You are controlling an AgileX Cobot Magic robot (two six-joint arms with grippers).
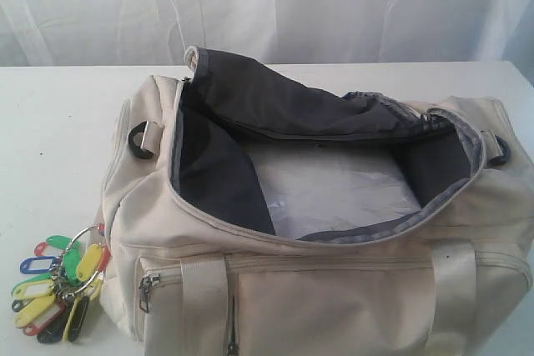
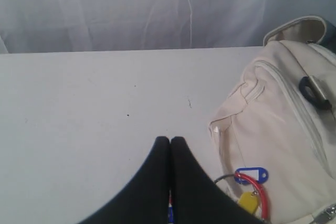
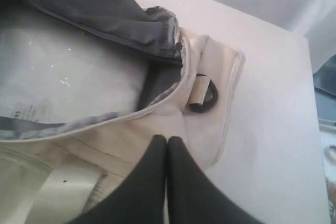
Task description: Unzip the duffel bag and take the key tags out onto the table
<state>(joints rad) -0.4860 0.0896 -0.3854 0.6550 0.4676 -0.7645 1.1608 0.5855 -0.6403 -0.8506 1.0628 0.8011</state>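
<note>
The cream duffel bag [image 1: 334, 289] lies on the white table [image 1: 58, 122] with its main zip undone and the dark grey lining folded back. The key tags [image 1: 58, 289], a bunch in yellow, green, blue, red and black on metal rings, rest on the table against the bag's front left corner. Neither gripper shows in the exterior view. My left gripper [image 2: 169, 140] is almost shut, above bare table [image 2: 79, 103], with the key tags [image 2: 251, 182] and the bag [image 2: 273, 124] beside it. Over the bag's end [image 3: 157, 124], my right gripper [image 3: 167, 139] is shut and holds nothing.
A pale, shiny sheet [image 1: 334, 185] lines the bag's open bottom. Black D-rings [image 1: 140, 141] [image 3: 205, 98] sit at the bag's ends. A white curtain [image 1: 334, 6] hangs behind the table. The table's edge [image 3: 310, 108] runs close to the bag's right end.
</note>
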